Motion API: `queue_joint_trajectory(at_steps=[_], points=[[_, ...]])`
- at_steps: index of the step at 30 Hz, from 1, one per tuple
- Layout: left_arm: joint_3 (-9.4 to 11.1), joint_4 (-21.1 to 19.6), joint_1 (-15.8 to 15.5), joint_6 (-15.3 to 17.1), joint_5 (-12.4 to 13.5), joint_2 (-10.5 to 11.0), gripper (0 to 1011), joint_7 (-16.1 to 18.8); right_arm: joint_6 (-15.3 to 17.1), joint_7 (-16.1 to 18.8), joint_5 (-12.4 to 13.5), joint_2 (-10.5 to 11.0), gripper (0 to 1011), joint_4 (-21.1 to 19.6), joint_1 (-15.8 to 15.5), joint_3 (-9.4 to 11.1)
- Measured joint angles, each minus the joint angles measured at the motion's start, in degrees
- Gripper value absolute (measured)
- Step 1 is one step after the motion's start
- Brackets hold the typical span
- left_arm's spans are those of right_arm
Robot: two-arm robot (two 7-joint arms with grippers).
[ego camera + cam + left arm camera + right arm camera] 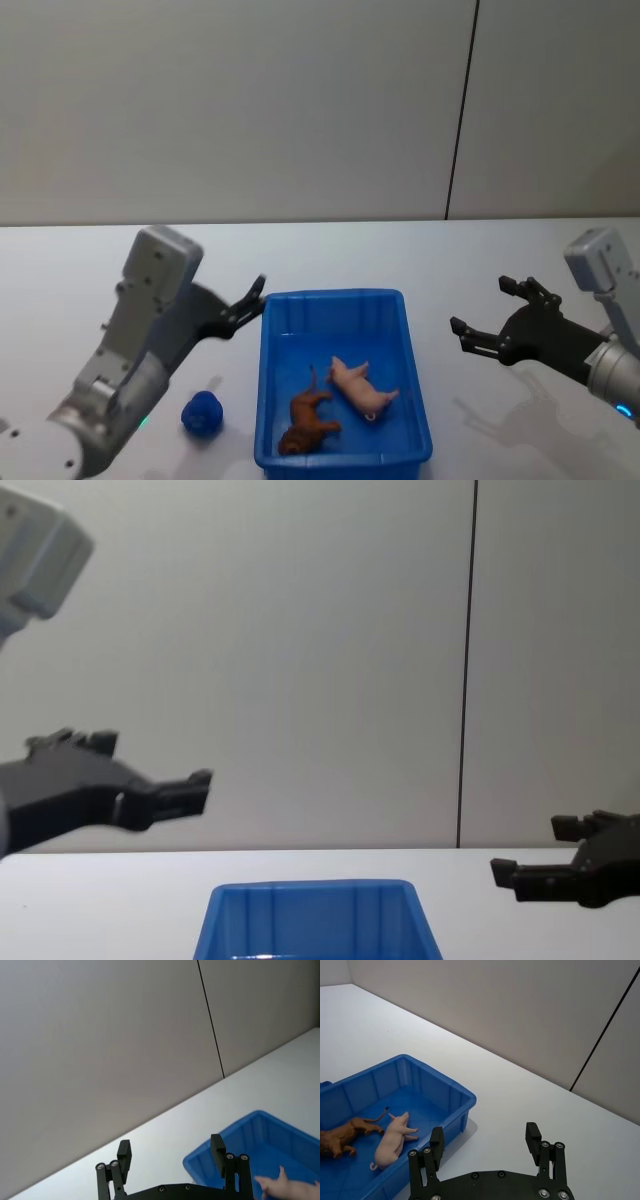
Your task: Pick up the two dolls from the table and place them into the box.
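Pig [362, 388] and brown doll [308, 422] both lie inside the box [333, 294]. The pig is on its side near the middle of the blue floor. The brown doll is just beside it, toward the near left corner, and we cannot tell whether the two touch. Neither doll hangs over the rim or leans on a wall.

The box sits on the worktop [330, 250] straight ahead of us, between the two arms. Left of the box, apart from it, a small blue lump [202, 413] rests on the worktop near the left arm. We cannot tell what it is, and it does not look like a doll.

The left tool [248, 305] hovers above the worktop beside the far left corner of the box. Its fingers are spread and hold nothing. The right tool [480, 305] hangs well off to the right of the box, also above the worktop. Its fingers are parted too, with nothing between them.

We judge the task done as far as we can see: two dolls are in the box, no doll is left on the worktop, and both tools are empty. What remains, we think, is only to draw the arms back. The blue lump would matter only if it counted as something to move.
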Motion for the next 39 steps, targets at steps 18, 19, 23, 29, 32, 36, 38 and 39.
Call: queue_joint_trajectory(at_steps=[18,19,23,29,32,36,38,39], points=[[-1.55,-0.48,6.80,0.43,-5.51,5.95,1001,-2.00,-0.09,-0.18,0.25,0.20,1001,-0.07,-0.17,0.13],[-1.56,-0.25,6.90,0.35,-5.59,5.97,1001,-2.21,-0.09,-0.18,0.25,0.21,1001,-0.07,-0.18,0.14],[-1.57,1.45,7.17,-0.29,-5.97,5.86,1001,-3.53,-0.10,-0.21,0.27,0.22,1001,-0.07,-0.20,0.16],[-1.44,4.46,6.96,-1.23,-6.08,5.02,1001,-5.18,-0.09,-0.23,0.29,0.25,1001,-0.07,-0.22,0.19],[-1.31,5.99,6.74,-1.67,-6.08,4.50,1001,-5.98,-0.09,-0.23,0.30,0.27,1001,-0.07,-0.23,0.19],[-1.12,8.12,6.43,-2.23,-6.06,3.81,1001,-6.96,-0.09,-0.23,0.30,0.28,1001,-0.07,-0.24,0.19],[-1.07,8.85,6.34,-2.47,-6.06,3.60,1001,-7.39,-0.09,-0.23,0.30,0.28,1001,-0.07,-0.24,0.18],[-1.00,9.62,6.24,-2.68,-6.06,3.38,1001,-7.79,-0.09,-0.23,0.31,0.28,1001,-0.07,-0.24,0.18]])
